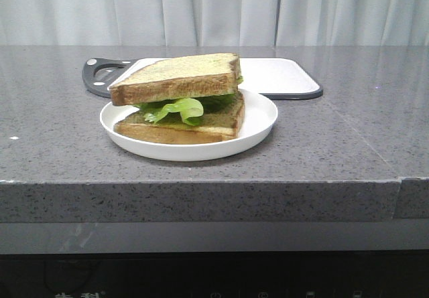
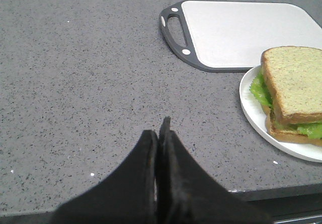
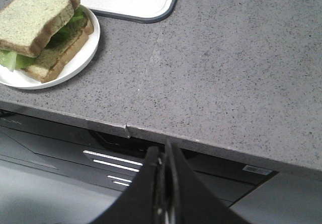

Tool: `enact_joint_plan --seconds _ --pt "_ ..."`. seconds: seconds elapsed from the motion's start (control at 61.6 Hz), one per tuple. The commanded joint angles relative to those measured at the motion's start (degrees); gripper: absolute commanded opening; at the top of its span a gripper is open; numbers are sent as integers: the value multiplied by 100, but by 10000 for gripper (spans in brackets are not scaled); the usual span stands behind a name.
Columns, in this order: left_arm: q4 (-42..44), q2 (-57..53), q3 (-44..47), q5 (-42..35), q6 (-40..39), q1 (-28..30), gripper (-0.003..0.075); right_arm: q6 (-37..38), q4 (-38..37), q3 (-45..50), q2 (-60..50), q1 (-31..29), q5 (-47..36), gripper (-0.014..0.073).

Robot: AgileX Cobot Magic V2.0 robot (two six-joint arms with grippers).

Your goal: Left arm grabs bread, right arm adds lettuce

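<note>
Nearest in the wrist views, the left gripper [image 2: 162, 133] has its two fingers pressed together with nothing between them, over bare counter and well apart from the plate. The right gripper [image 3: 162, 158] is likewise pinched closed and empty, hanging off the front edge of the counter [image 1: 322, 144].

Further in, the white plate [image 1: 258, 120] sits near the counter's front edge. On it the sandwich looks finished: a lower slice [image 1: 181, 129] with a greenish face, the lettuce [image 1: 175, 109] ruffling out over it, and the thick bread [image 1: 175, 78] on top, tilted so that its right side rides higher. Behind the plate, just beside it, lies a white cutting board [image 1: 281, 76] with a dark rim and handle.

By my judgement both parts of the task are already done, so the sound course is to keep both arms clear of the plate; a nudge to the tilted top slice could slide it off the leaf.

No brand or label is readable. Pale marks on the dark panel below the counter are too small to make out.
</note>
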Motion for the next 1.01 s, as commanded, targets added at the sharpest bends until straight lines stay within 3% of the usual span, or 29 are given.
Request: enact_joint_plan --seconds 0.0,0.195,0.308,0.616,0.99 --pt "-49 37 -135 -464 -56 1 -20 -11 33 -115 43 -39 -318 -67" --pt "-49 -84 -109 -464 -56 14 -20 -11 33 -115 43 -39 -318 -67" --pt "226 -492 127 -917 -56 191 -20 -11 33 -115 43 -39 -298 -67" --pt "226 -1753 2237 -3150 -56 531 -20 -11 33 -115 43 -39 -298 -67" --pt "226 -2683 3989 -4519 -56 531 -20 -11 33 -115 43 -39 -292 -67"
